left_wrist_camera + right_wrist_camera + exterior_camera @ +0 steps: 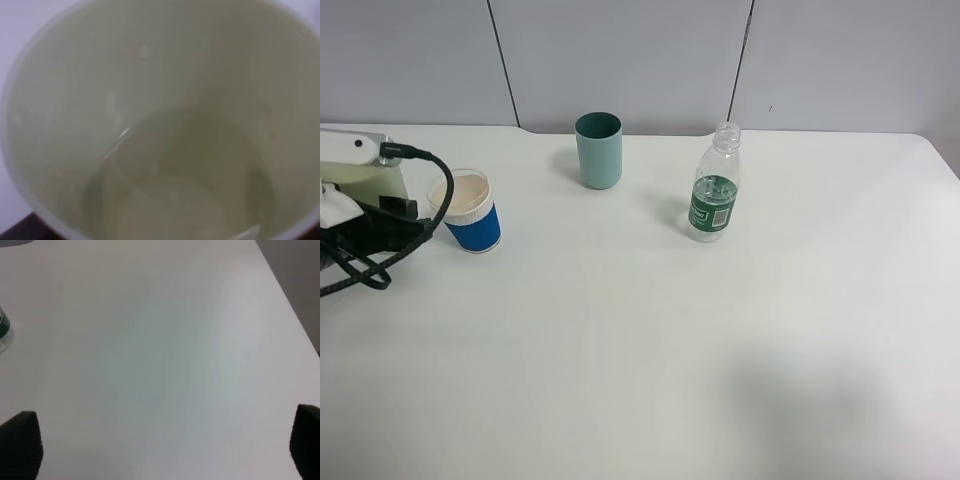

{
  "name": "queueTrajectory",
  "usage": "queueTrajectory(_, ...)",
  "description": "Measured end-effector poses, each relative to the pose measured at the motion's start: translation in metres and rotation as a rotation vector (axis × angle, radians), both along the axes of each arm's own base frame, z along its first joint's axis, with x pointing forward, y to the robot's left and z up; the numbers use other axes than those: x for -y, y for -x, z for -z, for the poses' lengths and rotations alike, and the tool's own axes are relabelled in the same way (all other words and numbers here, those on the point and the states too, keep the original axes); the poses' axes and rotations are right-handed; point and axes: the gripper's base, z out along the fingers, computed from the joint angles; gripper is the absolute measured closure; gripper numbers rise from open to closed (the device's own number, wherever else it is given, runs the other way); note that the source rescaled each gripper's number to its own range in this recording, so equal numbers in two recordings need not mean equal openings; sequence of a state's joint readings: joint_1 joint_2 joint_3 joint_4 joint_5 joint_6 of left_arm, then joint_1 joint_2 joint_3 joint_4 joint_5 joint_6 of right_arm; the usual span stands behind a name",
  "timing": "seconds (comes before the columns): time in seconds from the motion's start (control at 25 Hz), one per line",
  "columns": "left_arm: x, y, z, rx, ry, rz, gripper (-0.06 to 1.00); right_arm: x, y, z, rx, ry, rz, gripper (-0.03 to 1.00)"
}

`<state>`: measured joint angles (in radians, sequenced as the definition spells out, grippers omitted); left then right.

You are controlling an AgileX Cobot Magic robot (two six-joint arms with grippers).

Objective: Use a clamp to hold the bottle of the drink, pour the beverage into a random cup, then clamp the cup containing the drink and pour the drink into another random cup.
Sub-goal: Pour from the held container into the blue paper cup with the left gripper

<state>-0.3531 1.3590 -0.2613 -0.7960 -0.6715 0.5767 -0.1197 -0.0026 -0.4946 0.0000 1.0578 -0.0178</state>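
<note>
A blue paper cup [470, 212] with a white rim stands at the left of the table, tilted slightly. My left gripper [420, 226] is to its left and appears shut on a pale green cup. The left wrist view is filled by the green cup's pale inside [160, 100], with clear liquid at the bottom. A teal cup [598, 150] stands at the back centre. A clear uncapped bottle [713, 190] with a green label stands right of it, and its edge shows in the right wrist view [4, 332]. My right gripper [162, 450] is open and empty over bare table, out of the exterior view.
The white table [650, 350] reaches a grey panelled wall at the back. The left arm's black cables [360, 265] lie by the table's left edge. The table's right edge [287, 295] shows in the right wrist view.
</note>
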Motion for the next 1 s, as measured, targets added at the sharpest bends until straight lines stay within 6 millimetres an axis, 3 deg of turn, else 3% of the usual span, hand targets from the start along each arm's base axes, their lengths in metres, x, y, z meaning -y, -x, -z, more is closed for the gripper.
queueTrajectory(0.32,-0.009,-0.024,-0.019,-0.018,-0.137,0.031,0.92,0.0,0.0,0.0,0.0,0.0,0.0,-0.03)
queueTrajectory(1.0,-0.015,-0.038,-0.032,-0.067,-0.406,0.022,0.92,0.0,0.0,0.0,0.0,0.0,0.0,-0.03)
